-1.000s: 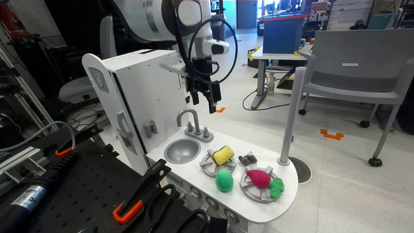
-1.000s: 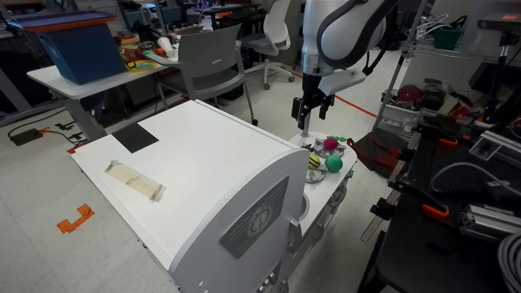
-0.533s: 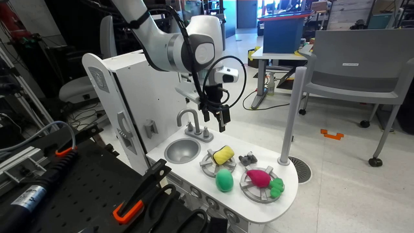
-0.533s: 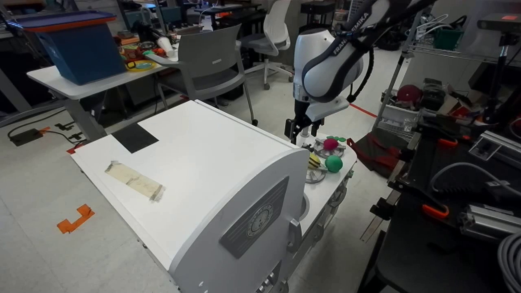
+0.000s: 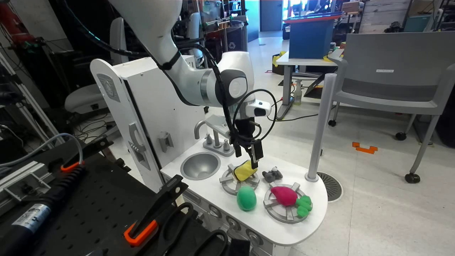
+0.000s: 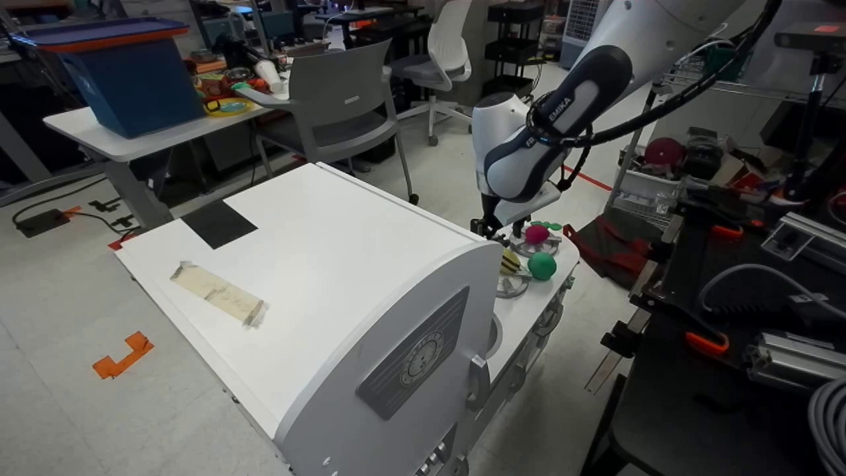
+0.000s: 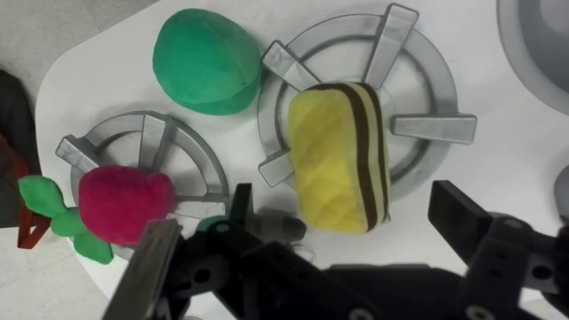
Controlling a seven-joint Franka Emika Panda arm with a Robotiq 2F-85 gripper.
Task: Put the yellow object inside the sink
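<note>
The yellow object (image 7: pixel 331 160) is a soft block with brown and cream stripes along one side. It lies on a grey burner ring and also shows in both exterior views (image 5: pixel 243 173) (image 6: pixel 509 260). The round grey sink (image 5: pixel 201 166) is sunk in the white counter beside that burner. Its rim shows in the wrist view (image 7: pixel 511 53), and only an edge shows in an exterior view (image 6: pixel 494 336). My gripper (image 7: pixel 343 193) is open and empty, fingers pointing down, above the faucet-side end of the yellow object. In an exterior view the gripper (image 5: pixel 246 160) partly covers that end.
A green round toy (image 5: pixel 246 198) sits close to the yellow object. A pink and green toy (image 5: pixel 285 196) lies on another burner. A small grey item (image 5: pixel 272 174) is nearby. The faucet (image 5: pixel 213 135) stands behind the sink; a grey post (image 5: pixel 321 128) rises at the counter's end.
My arm and gripper have moved down from well above the counter to close over the yellow object. The gripper stays open. The objects on the counter have not moved.
</note>
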